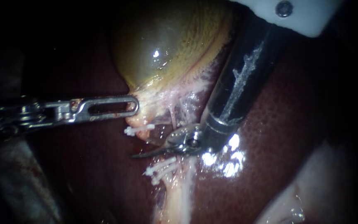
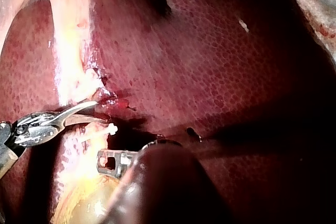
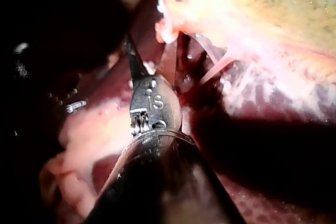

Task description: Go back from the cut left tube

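Draw the right instrument (image 1: pixel 139 154) back toward the upper right, its claw clearly open and empty, clear of the clips (image 1: pixel 160 168). The left instrument's (image 1: pixel 133 107) claw grips the gallbladder (image 1: pixel 166 45).

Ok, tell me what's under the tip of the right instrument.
Dark liver shows beneath the tip of the right instrument, between one white clip above and several clips below. Its wrist and shaft hide the tissue right under them.
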`<state>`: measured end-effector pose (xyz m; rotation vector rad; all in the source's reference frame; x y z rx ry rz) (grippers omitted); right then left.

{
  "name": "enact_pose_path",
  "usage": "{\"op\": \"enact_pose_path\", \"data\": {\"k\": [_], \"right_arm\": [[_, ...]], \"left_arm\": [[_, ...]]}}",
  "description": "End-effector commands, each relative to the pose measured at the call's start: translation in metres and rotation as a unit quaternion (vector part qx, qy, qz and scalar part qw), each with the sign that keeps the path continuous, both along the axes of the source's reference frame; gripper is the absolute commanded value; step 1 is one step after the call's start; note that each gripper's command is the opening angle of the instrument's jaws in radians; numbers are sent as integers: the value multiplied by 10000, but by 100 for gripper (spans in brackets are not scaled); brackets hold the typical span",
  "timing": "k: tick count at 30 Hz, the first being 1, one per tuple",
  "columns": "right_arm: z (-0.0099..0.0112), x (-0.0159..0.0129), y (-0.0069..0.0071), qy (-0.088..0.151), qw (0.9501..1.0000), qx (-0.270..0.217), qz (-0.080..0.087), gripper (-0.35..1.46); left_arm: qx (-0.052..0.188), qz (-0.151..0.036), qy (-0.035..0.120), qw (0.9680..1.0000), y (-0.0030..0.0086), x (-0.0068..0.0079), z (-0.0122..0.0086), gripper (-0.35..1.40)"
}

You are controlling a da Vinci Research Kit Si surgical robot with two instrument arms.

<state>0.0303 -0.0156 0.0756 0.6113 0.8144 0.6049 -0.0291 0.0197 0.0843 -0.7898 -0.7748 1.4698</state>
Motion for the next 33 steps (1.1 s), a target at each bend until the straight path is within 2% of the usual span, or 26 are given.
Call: {"op": "enact_pose_path", "data": {"k": [1, 5, 8, 12, 14, 18, 25, 29, 33], "right_arm": [[-1, -2, -1, 5, 10000, -16, 15, 71], [-6, -12, -3, 12, 9999, -81, 75, 74], [-12, -23, -4, 52, 9998, -130, 143, 69], [-22, -39, -2, 52, 9992, -311, 246, 78], [-29, -50, -1, 68, 9986, -415, 312, 79], [-47, -75, 2, 84, 9963, -680, 522, 104], [-81, -117, 11, 77, 9914, -1043, 789, 106], [-90, -131, 17, -36, 9885, -1256, 837, 108], [-87, -144, 21, -172, 9857, -1447, 844, 114]], "left_arm": [[0, 2, 0, 10000, 0, 0, 0, -35], [0, 3, -1, 10000, 0, 0, 0, -35], [-1, 4, -2, 10000, 0, 0, 0, -35], [-4, 7, -3, 10000, 0, 1, 2, -35], [-7, 8, -4, 10000, 0, 1, 3, -35], [-8, 10, -5, 10000, 0, 1, 4, -35], [-9, 11, -6, 10000, 1, 2, 5, -35], [-11, 11, -6, 10000, 1, 1, 6, -35], [-14, 11, -6, 10000, 1, 1, 8, -35]]}}
